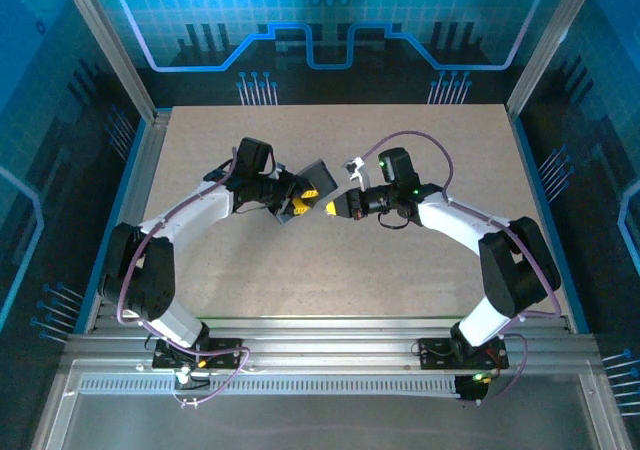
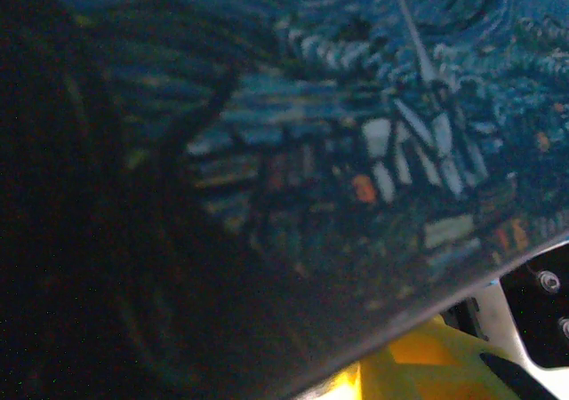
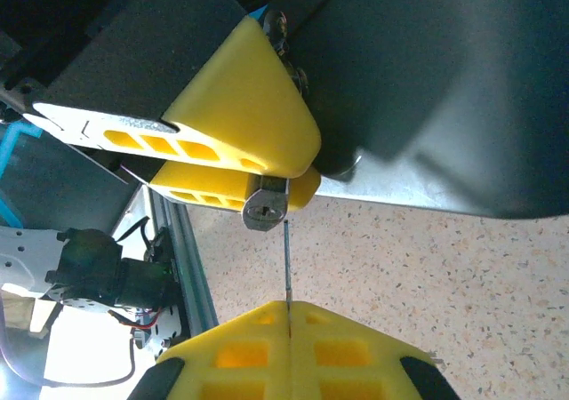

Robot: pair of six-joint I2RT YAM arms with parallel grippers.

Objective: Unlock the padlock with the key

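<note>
The padlock (image 3: 265, 208) is small and metal, its keyhole end facing the right wrist camera. My left gripper (image 3: 286, 171) is shut on it between yellow fingers (image 3: 249, 107). My right gripper (image 3: 288, 309) is shut on the key (image 3: 286, 258), a thin grey blade standing straight up from the fingertips. The blade's tip is just right of the keyhole face, beside it and not in the slot. From above, the left gripper (image 1: 300, 205) and right gripper (image 1: 332, 208) meet nose to nose over mid-table.
A dark tin (image 2: 373, 151) with a blue-yellow swirl print hangs close in front of the left wrist camera, and from above the tin (image 1: 318, 178) sits at the left gripper. The speckled table (image 3: 462, 276) lies below. Metal rails (image 1: 140, 180) edge the table.
</note>
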